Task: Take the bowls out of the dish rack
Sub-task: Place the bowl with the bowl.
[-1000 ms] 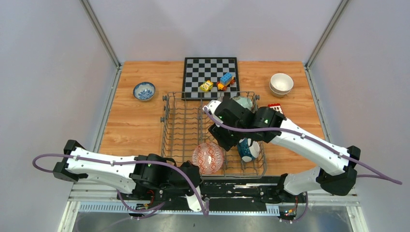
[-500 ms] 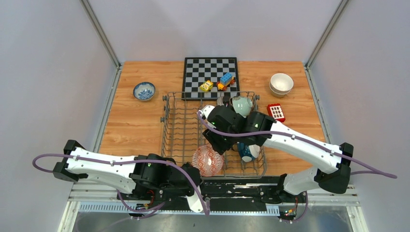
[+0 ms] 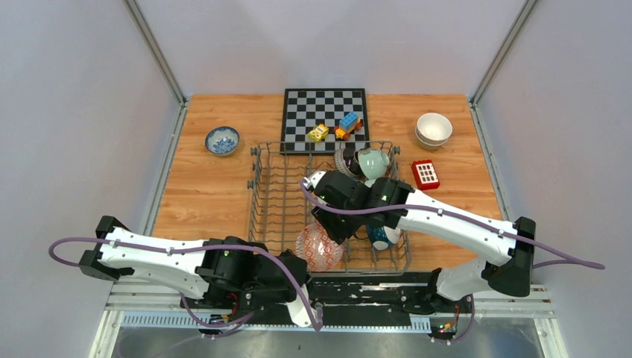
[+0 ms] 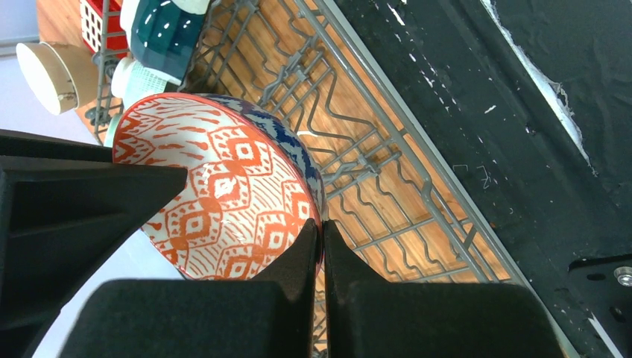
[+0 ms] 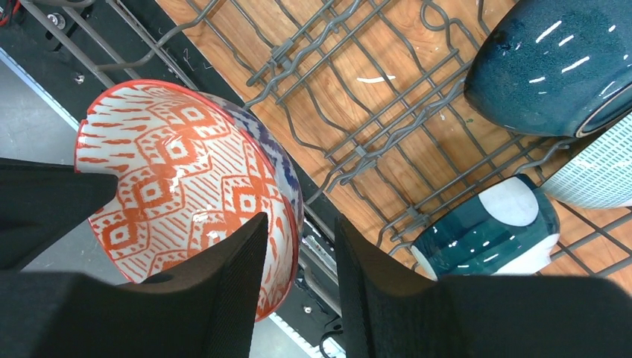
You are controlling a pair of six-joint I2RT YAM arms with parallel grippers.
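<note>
Teal bowls (image 5: 544,60) sit near red-patterned bowl (image 5: 179,171), rim between spread R jaws; L jaws pressed together

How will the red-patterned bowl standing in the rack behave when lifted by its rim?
The red-patterned bowl looks glazed, with glare spots, so probably slippery. It seems rigid ceramic, likely chippable against the dish rack wires. Standing on edge, it may roll or tip once freed.

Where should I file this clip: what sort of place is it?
Probably a robot test cell, not a kitchen: plain grey walls box in a wooden table, a left arm and right arm are mounted at its near edge, and the dish rack shares it with a chessboard.
</note>
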